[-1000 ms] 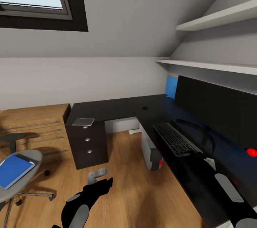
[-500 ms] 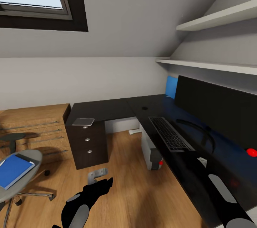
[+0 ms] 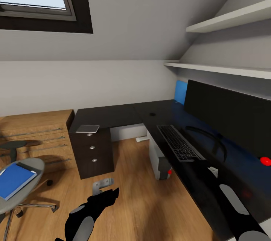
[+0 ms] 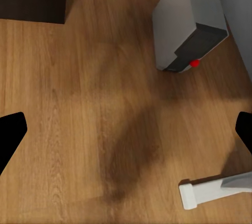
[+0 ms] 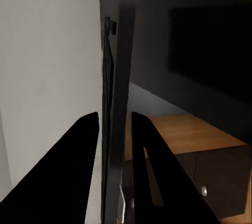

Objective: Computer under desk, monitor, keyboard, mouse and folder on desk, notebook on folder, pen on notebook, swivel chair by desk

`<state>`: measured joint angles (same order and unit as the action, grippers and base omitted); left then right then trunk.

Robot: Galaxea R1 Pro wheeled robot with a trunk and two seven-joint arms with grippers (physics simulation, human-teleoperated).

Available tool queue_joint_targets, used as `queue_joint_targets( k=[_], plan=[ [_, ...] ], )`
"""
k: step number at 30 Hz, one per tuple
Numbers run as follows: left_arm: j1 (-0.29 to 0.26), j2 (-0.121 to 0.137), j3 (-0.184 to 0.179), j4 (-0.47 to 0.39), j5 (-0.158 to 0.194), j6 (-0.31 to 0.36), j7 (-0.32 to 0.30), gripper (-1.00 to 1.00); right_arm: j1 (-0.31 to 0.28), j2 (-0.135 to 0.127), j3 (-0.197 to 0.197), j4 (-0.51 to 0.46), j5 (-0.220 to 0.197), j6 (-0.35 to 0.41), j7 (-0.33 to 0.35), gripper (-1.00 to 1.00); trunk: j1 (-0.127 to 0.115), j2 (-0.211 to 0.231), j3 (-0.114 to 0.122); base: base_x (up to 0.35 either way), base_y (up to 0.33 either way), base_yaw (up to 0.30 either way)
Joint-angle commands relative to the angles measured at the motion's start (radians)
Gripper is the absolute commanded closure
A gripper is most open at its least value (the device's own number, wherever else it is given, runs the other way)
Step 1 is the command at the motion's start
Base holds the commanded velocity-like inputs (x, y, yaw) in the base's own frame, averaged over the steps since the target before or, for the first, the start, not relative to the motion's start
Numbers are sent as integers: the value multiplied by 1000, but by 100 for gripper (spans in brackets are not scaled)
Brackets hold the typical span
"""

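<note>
Now, right jaws (image 5: 113, 145): pinching slim dark grey keyboard (image 3: 180, 142) edge, on glossy black L-shaped bench (image 3: 113, 115).
Left jaws (image 4: 126, 129): spread wide above light wood floor (image 4: 94, 103).
Bright-blue flat folder (image 3: 14, 179): on grey swivel chair (image 3: 32, 165).

I saw a wooden dresser (image 3: 35, 135) at my left, two white wall shelves (image 3: 226, 69) at my right, and a blue wall panel (image 3: 181, 91).

Dark keyboard (image 3: 180, 142) flat on black desk (image 3: 113, 115) before monitor (image 3: 229, 115).
</note>
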<state>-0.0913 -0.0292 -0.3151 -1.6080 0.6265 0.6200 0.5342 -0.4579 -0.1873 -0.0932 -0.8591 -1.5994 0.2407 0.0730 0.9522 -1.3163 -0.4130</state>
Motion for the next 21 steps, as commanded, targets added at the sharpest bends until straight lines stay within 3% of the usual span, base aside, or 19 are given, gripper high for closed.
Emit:
queue_joint_targets(
  k=[1, 5, 13, 21],
  plan=[
    [-1, 0, -1, -1, 10, 1, 10, -100, -1, 1, -1, 1, 51, 5, -32, 100, 0, -1, -1, 0, -60, 0],
    [-1, 0, -1, -1, 9, 1, 10, -100, -1, 1, -2, 2, 138, 6, -114, 100, 0, -1, -1, 0, -144, 0],
    [-1, 0, -1, -1, 9, 1, 10, -100, -1, -2, 1, 2, 149, 13, -126, 100, 0, -1, -1, 0, -35, 0],
    [-1, 0, -1, -1, 9, 1, 9, -100, -1, -2, 1, 2, 150, 14, -127, 100, 0, -1, -1, 0, -146, 0]
  ],
)
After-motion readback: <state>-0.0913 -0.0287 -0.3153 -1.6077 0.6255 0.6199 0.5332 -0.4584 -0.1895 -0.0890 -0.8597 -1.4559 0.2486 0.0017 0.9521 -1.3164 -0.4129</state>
